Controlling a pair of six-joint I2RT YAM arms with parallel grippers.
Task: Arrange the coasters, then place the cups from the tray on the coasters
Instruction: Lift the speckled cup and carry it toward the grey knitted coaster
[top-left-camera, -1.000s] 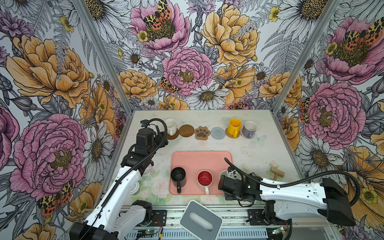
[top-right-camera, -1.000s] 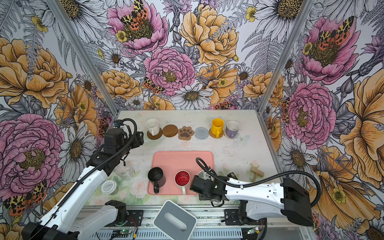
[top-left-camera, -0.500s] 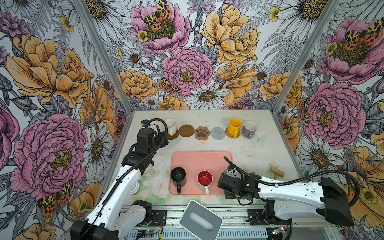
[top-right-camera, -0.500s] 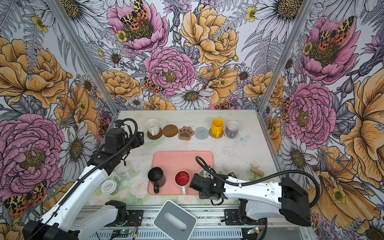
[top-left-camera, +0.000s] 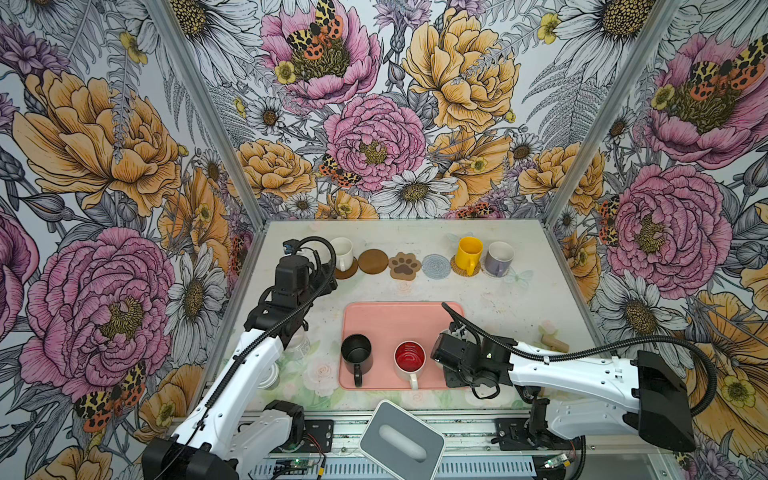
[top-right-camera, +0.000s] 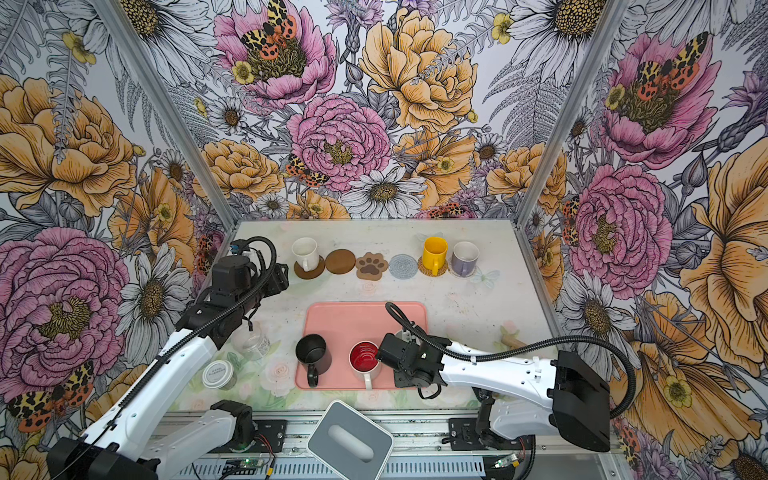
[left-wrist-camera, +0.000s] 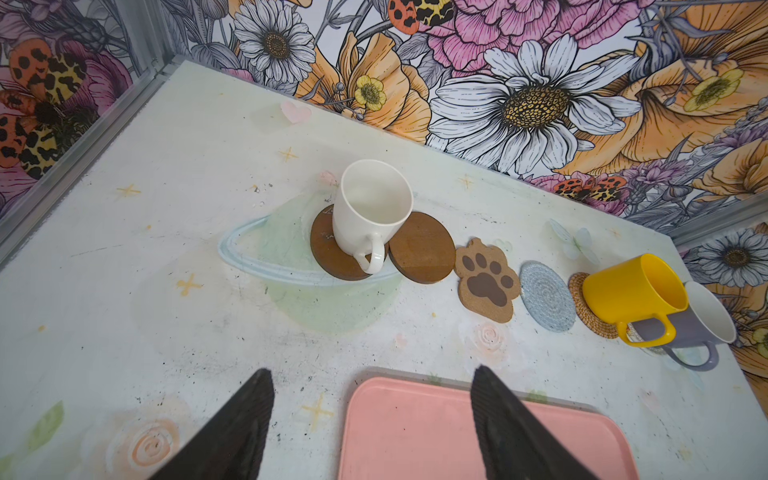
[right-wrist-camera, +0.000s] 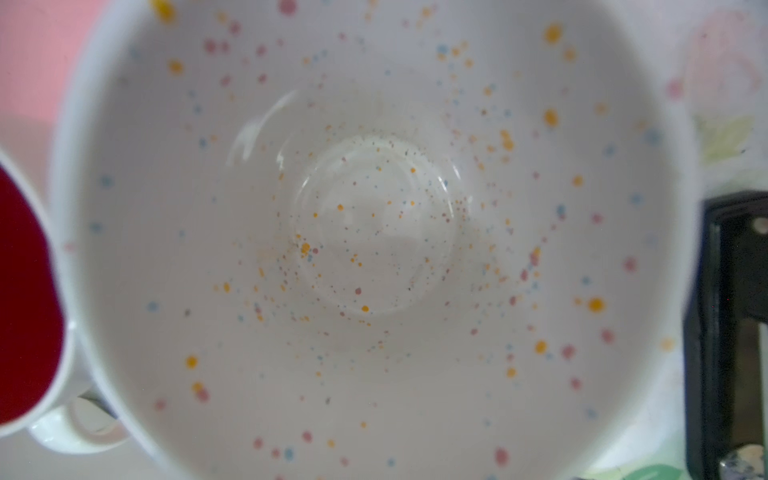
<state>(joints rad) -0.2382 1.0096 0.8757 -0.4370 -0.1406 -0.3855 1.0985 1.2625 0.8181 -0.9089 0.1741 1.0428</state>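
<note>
White speckled ceramic cup (right-wrist-camera: 374, 232) upright, mouth upward, on salmon-pink tray (top-left-camera: 395, 320); right gripper (top-left-camera: 456, 337) closed over it; left gripper (left-wrist-camera: 371, 370) spread.

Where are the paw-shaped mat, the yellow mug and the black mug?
paw-shaped mat (top-left-camera: 404, 266): in a top view, centre pad.
yellow mug (top-left-camera: 468, 258): in a top view, front wall.
black mug (top-left-camera: 356, 349): in a top view, dark inside.

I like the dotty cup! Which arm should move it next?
Right. The right end effector sits shut over the speckled cup on the tray; the left end effector hangs open, away from it.
</note>
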